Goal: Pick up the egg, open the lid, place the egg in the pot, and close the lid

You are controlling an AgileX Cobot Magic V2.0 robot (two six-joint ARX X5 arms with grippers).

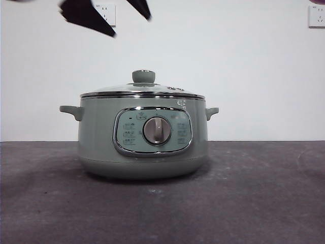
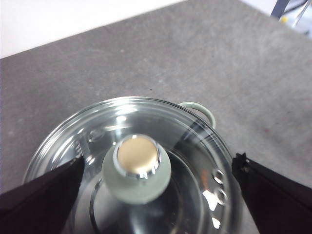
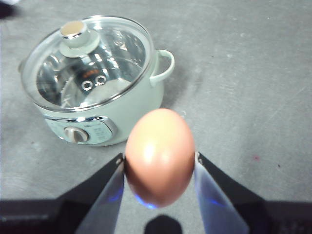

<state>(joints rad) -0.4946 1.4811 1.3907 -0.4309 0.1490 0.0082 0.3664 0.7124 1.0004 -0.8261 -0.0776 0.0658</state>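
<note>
The egg (image 3: 159, 157), reddish-brown, sits clamped between the jaws of the right gripper (image 3: 159, 163), held in the air beside the pot (image 1: 142, 137). The sage-green pot stands on the grey table (image 1: 254, 203), its glass lid (image 1: 142, 90) closed. The left gripper (image 2: 156, 168) hovers spread wide above the lid's knob (image 2: 137, 168).

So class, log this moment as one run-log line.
left hand: open over lid knob | right hand: holds egg | lid: on pot

White wall (image 1: 244, 71), two wall sockets (image 1: 105, 13), dark grey table (image 1: 254, 193)
</note>
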